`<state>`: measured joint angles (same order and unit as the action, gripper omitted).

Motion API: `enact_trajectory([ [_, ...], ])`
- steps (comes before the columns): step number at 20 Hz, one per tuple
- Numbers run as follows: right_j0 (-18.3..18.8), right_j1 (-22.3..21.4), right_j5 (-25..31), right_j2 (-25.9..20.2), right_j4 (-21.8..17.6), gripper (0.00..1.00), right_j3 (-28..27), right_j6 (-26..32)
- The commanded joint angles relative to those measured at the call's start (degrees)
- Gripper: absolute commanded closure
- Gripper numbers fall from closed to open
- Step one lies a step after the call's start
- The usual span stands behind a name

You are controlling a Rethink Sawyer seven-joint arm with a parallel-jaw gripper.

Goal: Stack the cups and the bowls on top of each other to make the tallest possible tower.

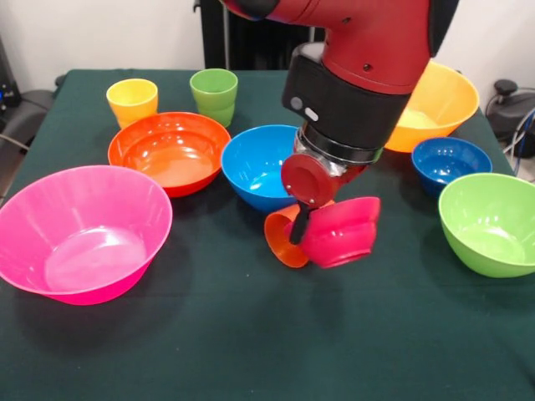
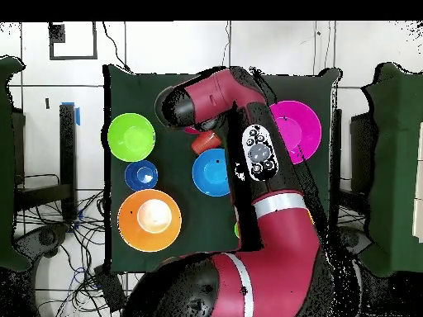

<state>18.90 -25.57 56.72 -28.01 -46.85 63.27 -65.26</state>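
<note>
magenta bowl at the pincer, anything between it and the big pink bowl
Yes, the orange-red cup. The small magenta bowl, tipped beside the orange-red cup, has only that cup and bare green tablecloth between it and the large pink bowl; the blue bowl sits farther back.

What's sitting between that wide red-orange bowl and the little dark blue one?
In the front view, the medium blue bowl lies between the red-orange bowl and the small dark blue bowl; the robot's arm hangs in front of the rest of that gap.

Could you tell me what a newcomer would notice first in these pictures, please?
The red arm fills the middle of the front view, its pincer low over the table beside a tipped small magenta bowl and orange-red cup. At the near left sits the large pink bowl, empty.
</note>
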Motion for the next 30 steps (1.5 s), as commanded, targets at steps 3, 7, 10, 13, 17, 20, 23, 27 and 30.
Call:
enact_trajectory([
  [3,-0.4,1.0,5.4,3.5,-7.4,1.0,-1.4,17.9],
  [7,-1.9,1.2,7.3,5.6,-8.6,1.0,-2.3,16.7],
  [10,-3.2,1.8,8.8,6.7,-9.3,1.0,-3.4,16.3],
  [13,-4.6,2.3,10.4,7.9,-10.5,1.0,-4.5,16.1],
  [17,-6.0,2.5,10.6,8.9,-11.4,1.0,-5.0,15.6],
  [20,-6.3,2.4,10.9,9.7,-11.4,1.0,-4.5,15.7],
  [23,-6.6,2.4,12.0,11.3,-11.5,1.0,-3.8,14.7],
  [27,-7.4,2.5,12.6,12.8,-11.3,1.0,-3.2,13.3],
  [30,-7.6,2.8,12.2,13.4,-10.3,1.0,-2.3,12.1],
])
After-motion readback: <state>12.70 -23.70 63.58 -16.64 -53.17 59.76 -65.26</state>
